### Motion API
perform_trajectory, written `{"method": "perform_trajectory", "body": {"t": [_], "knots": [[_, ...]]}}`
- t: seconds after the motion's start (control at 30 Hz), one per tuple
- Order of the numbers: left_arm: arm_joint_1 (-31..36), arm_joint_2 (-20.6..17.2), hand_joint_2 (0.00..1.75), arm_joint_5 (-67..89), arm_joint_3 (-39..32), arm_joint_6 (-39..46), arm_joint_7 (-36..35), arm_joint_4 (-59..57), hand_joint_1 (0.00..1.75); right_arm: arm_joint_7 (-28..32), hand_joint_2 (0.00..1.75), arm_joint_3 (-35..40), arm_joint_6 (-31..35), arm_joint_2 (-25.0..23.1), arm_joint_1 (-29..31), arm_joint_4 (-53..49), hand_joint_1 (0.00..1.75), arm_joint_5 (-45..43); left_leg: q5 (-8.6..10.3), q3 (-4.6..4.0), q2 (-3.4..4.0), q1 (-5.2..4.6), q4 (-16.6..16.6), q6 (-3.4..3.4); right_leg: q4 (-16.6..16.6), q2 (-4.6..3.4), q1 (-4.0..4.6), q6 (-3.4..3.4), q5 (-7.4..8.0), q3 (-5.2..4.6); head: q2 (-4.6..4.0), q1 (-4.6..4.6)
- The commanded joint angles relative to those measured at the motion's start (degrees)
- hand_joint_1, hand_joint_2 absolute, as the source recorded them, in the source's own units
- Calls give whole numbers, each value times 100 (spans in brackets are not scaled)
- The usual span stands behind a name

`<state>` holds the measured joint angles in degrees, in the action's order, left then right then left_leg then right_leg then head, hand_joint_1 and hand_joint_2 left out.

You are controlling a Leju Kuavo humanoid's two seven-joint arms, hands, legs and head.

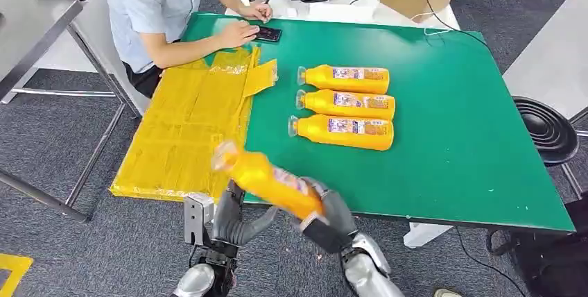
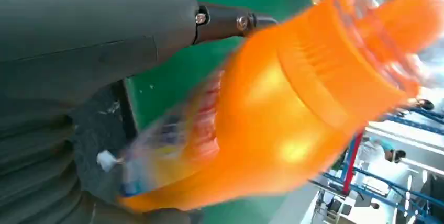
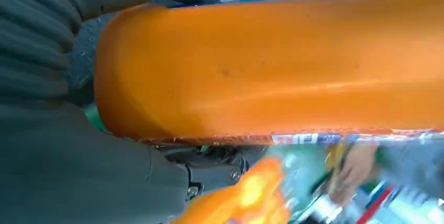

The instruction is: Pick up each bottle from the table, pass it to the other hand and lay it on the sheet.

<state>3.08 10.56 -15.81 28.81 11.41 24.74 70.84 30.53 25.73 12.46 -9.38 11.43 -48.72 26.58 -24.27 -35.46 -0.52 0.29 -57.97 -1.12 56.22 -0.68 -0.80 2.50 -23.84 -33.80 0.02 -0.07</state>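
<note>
1. From the head view, the right hand (image 1: 331, 217) has an orange bottle (image 1: 267, 180) by its base end, fingers wrapped round it, at the near edge of the green counter (image 1: 457, 137). The bottle is tilted, its cap end pointing up and toward the yellow sheet (image 1: 187, 123).
2. The left hand (image 1: 236, 221) sits just below the bottle's middle, fingers reaching up toward it. Whether it grips or merely touches, I cannot tell from here.
3. The left wrist view gives more: the bottle (image 2: 293, 109) lies blurred across that hand (image 2: 78, 93), with one dark finger (image 2: 230, 22) stretched out behind it rather than curled round it. The hold stays unclear.
4. The right wrist view brings the close-up: the bottle's (image 3: 272, 67) smooth orange body lies right against the right hand (image 3: 63, 130), label edge showing along its side. That grip is firm.
5. Back in the head view, three more bottles (image 1: 343, 105) lie side by side in a row mid-counter, caps toward the sheet, well apart from the hands.
6. The sheet covers the counter's left part, nothing laid on it.
7. At the far side a person (image 1: 156, 5) sits with a hand beside a phone (image 1: 267, 33).
</note>
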Motion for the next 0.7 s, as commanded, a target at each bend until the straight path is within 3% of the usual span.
{"method": "perform_trajectory", "body": {"t": [0.03, 0.17, 0.3, 0.4, 0.43, 0.47, 0.5, 0.53, 0.7], "knots": [[-23, -203, 175, -10, 90, 90, 89, 488, 0, 14, 175, 1234, 437, 298, -18, -181, 175, 118, -8, 14, 2, 2, 2, 3, -4, 6, 4, -7, -8, 17, 0, 2], [-14, -203, 175, -188, 89, 6, 100, 582, 0, 94, 175, 1246, 395, 323, -35, -185, 175, 24, -6, 13, -5, -1, 2, 3, -5, 11, 1, -8, -8, 17, 0, 0], [-126, -343, 175, -1575, 83, -1580, -243, 876, 0, 284, 175, 1371, 130, 276, -2, -221, 175, -122, -9, 18, -5, -2, 2, 7, -4, 13, 0, -12, -12, 21, 0, 0], [-158, -344, 175, -1866, 47, -1951, -286, 863, 3, 300, 175, 1377, 19, 210, 52, -127, 175, -182, -9, 20, 2, -2, 4, 7, -5, 7, 0, -13, -10, 21, 0, 0], [-175, -328, 175, -2087, 5, -2223, -388, 819, 68, 321, 175, 1358, -75, 157, 65, -67, 175, -259, -5, 10, 0, -2, 4, 5, -5, 6, -1, -9, -6, 11, 0, 0], [-181, -334, 175, -2096, -5, -2236, -390, 806, 140, 317, 175, 1373, -79, 139, 62, -60, 159, -252, -10, 22, 1, -1, 5, 7, -6, 7, 1, -13, -11, 23, 0, 0], [-192, -311, 175, -2248, -55, -2423, -411, 764, 175, 325, 175, 1387, -151, 116, 80, -13, 96, -283, -8, 18, 3, -1, 5, 6, -6, 4, 2, -11, -8, 18, 0, -2], [-198, -288, 175, -2394, -115, -2600, -477, 702, 175, 354, 175, 1411, -217, 97, 77, 2, 7, -307, -5, 8, 3, -1, 3, 4, -5, 3, 1, -7, -4, 8, 0, 0], [-198, -288, 175, -2394, -115, -2600, -477, 702, 175, 354, 175, 1411, -217, 97, 77, 2, 7, -307, -5, 7, 1, -1, 3, 2, -4, 4, 1, -5, -5, 8, 0, 0]]}}
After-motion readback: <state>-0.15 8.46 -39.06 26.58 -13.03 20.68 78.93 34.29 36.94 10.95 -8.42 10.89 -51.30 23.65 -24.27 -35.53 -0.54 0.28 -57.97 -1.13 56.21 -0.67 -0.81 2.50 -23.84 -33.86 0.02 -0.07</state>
